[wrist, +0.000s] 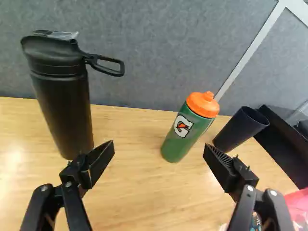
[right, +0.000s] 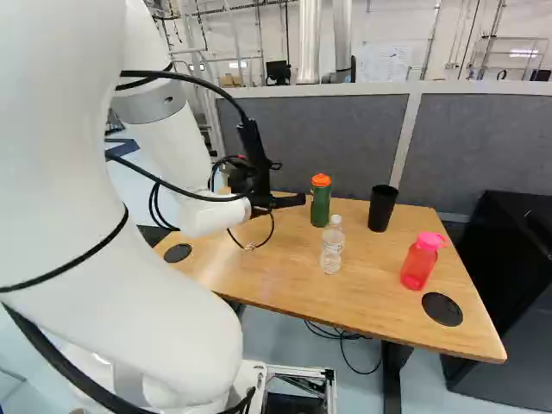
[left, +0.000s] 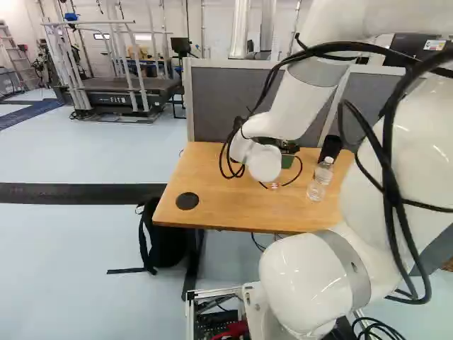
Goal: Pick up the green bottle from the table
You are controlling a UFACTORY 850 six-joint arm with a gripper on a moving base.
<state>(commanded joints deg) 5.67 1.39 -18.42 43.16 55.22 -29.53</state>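
The gripper gapes wide, left of the green bottle! Bottle's upright on the table; grasp and lift remain.

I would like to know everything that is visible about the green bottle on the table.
The green bottle looks like plastic: a cylindrical green body with a white emblem, partly orange, and an orange lid, fitted, with a small raised knob. It stands upright on the wooden table, ahead of the open gripper, beside the black cup. Only the table appears to touch it.
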